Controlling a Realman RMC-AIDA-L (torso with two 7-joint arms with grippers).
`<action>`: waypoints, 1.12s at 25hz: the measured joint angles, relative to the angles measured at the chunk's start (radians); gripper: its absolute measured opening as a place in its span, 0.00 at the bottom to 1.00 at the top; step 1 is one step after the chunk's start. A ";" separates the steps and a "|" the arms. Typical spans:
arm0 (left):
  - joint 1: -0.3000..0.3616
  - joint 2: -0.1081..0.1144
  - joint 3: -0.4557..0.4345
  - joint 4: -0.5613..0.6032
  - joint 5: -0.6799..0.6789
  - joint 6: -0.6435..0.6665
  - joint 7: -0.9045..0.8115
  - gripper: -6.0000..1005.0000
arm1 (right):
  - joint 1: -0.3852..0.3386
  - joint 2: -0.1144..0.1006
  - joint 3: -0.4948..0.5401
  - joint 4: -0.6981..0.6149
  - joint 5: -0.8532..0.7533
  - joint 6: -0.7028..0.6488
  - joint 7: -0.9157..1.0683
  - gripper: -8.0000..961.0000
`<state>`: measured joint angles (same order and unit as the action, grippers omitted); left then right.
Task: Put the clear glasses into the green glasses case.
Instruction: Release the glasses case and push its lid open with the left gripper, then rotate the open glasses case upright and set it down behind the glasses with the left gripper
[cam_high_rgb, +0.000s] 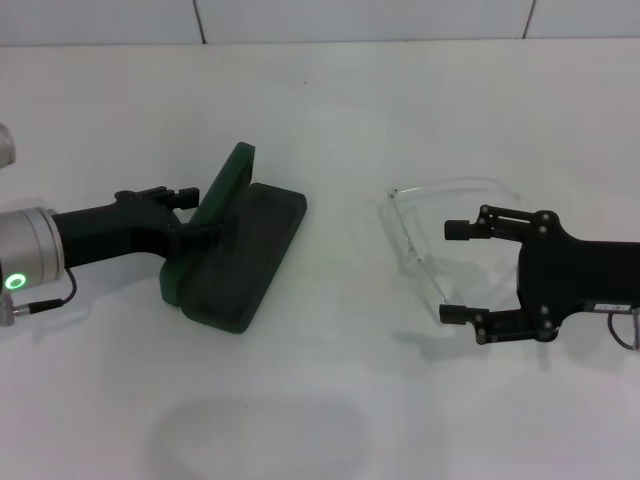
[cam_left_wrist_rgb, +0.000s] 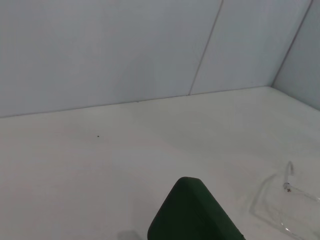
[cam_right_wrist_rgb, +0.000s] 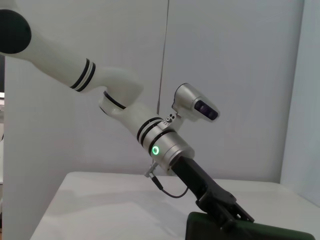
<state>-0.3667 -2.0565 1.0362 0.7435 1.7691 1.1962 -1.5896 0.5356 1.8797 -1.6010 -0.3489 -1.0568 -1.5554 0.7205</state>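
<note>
Head view: green glasses case (cam_high_rgb: 240, 255) open, lid pinched by left gripper (cam_high_rgb: 188, 215); clear glasses (cam_high_rgb: 425, 230) lying right of case, right gripper (cam_high_rgb: 457, 272) spread wide above them; next, close on frame

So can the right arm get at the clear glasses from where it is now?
Probably yes: the right gripper is open, its fingers well above the clear glasses, with nothing between them.

Green glasses case (cam_left_wrist_rgb: 192, 212) & clear glasses (cam_left_wrist_rgb: 287, 200) cut off by wrist-view edge.
</note>
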 joint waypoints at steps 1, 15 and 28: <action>0.000 0.000 0.000 0.000 0.000 -0.003 0.000 0.81 | -0.001 0.002 -0.001 0.001 0.000 0.000 -0.005 0.86; -0.042 0.000 0.004 0.003 0.004 -0.015 0.012 0.53 | -0.017 0.012 0.001 0.003 0.000 0.000 -0.020 0.85; -0.154 0.009 0.009 0.004 0.034 -0.083 0.145 0.21 | -0.025 0.012 0.003 0.002 0.003 -0.003 -0.051 0.85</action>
<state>-0.5209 -2.0478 1.0452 0.7471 1.8031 1.1135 -1.4450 0.5109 1.8919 -1.5983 -0.3470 -1.0540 -1.5582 0.6693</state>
